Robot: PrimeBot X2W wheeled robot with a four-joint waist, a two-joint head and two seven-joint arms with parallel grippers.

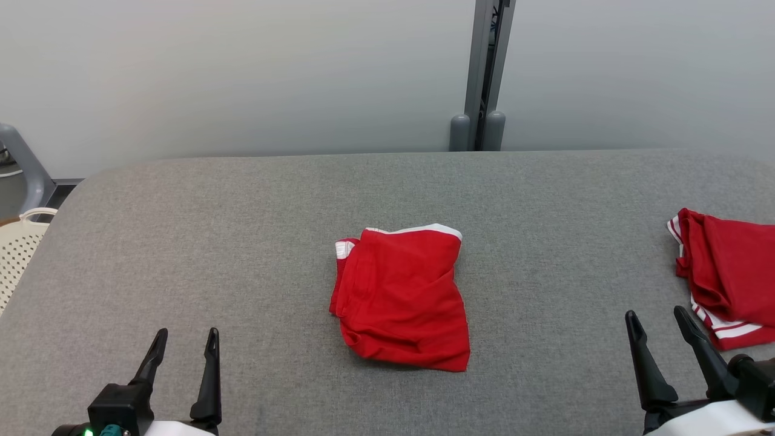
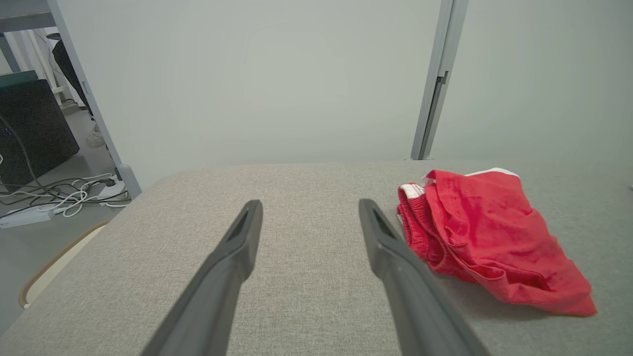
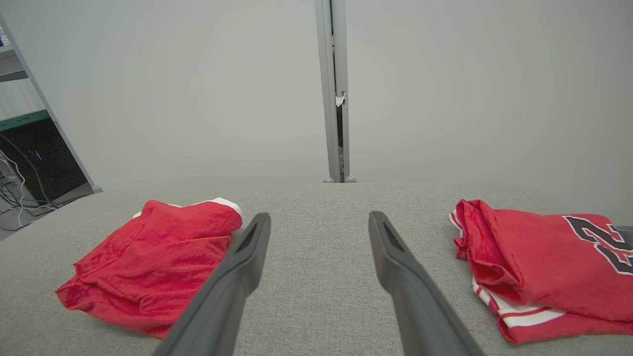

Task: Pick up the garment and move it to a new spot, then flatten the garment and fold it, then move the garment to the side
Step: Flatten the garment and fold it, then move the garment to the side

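Observation:
A folded red garment [image 1: 401, 297] with white trim lies in the middle of the grey table [image 1: 242, 242]; it also shows at the right of the left wrist view as the red garment [image 2: 487, 237] and at the left of the right wrist view as the red garment [image 3: 153, 262]. My left gripper [image 1: 186, 342] stands open at the lower left, well apart from it, with nothing between its fingers. My right gripper [image 1: 657, 321] stands open at the lower right, also holding nothing.
A second red jersey [image 1: 729, 275] with white stripes and dark numbers [image 3: 601, 237] lies folded at the table's right edge, just beside my right gripper. A cream perforated basket [image 1: 18, 248] stands off the table's left edge. A grey wall and post [image 1: 484, 72] rise behind the table.

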